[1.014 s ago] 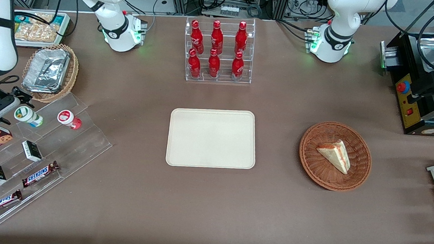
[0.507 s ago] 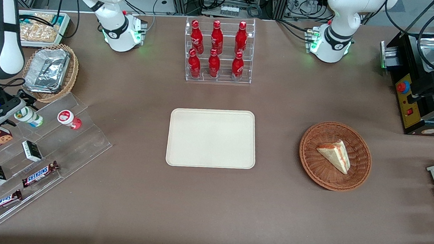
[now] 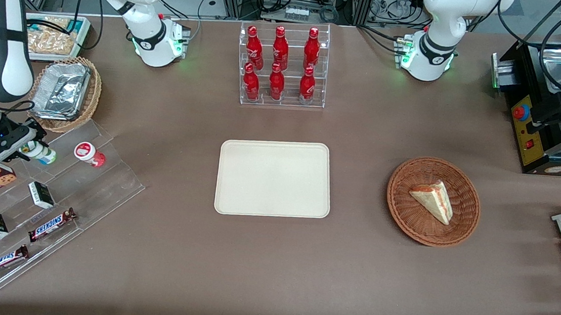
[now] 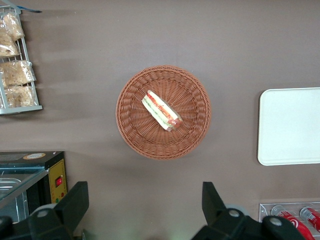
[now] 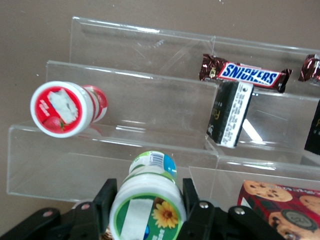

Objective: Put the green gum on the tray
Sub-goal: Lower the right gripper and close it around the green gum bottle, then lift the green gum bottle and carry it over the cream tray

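- Across the middle of the brown table (image 3: 350, 285), the tray (image 3: 273, 177) lay bare. Nothing had landed on it, so the delivery half of the job was all still to play for.
- Well off toward the working arm's end of the table sat the clear stepped shelf (image 3: 105, 183). It was stocked with candy bars, small dark boxes and two little bottles lying on their sides on its upper step.
- Down at that shelf was the right arm's gripper (image 3: 27, 148), low over the upper step, with the wicker basket of foil (image 3: 62, 93) just farther from the front camera.
- Between its jaws was the green gum (image 3: 43, 155), and the wrist view showed it best. The green-and-white lid (image 5: 147, 212) faced the camera, with the black fingers (image 5: 111, 195) pressed against either side of it. By my read the grip was made and the gripper was clamped on the bottle.
- The gum was lying on the shelf step, not lifted, and well apart from the tray.
- Beside it, the red-lidded bottle (image 3: 89, 153) lay untouched and clear of the fingers.
- Progress call: reach and grasp looked done. The lift off the shelf, the carry to the middle of the table and the release onto the tray all remained.
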